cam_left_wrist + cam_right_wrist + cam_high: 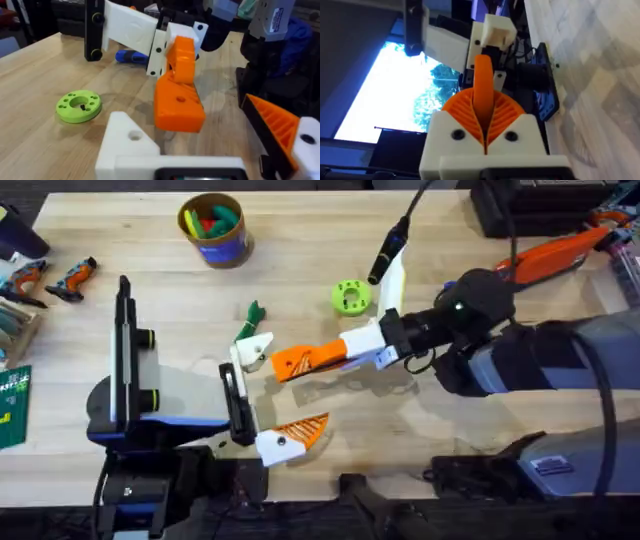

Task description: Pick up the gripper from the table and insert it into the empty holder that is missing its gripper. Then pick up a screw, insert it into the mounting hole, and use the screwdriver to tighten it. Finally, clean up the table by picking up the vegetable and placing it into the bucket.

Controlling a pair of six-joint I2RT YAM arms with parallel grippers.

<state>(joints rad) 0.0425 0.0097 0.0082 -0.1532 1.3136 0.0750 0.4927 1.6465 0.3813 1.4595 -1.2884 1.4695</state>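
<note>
My right gripper (352, 346) is shut on the orange ridged gripper (305, 362) and holds it over the table's middle. In the right wrist view its orange ribbed pads (507, 112) clamp the piece (482, 85). The piece's free end hangs close to the empty holder (250, 352), the bare white finger mount of my left gripper (272, 395). The holder (131, 142) sits just left of the orange gripper (177, 102), a small gap between them. My left gripper is open; its other finger carries an orange tip (275, 125). The dark-green vegetable (248, 320) lies behind the holder. The bucket (213, 228) stands at the back. A blue screwdriver (132, 56) lies beyond.
A lime-green disc (350, 296) with holes lies behind the right gripper, also the disc (78, 105) right of the holder. A white bar with a black end (390, 265) sticks out beside the right wrist. An orange-handled tool (555, 255) and small tools (70, 275) lie at the table's edges.
</note>
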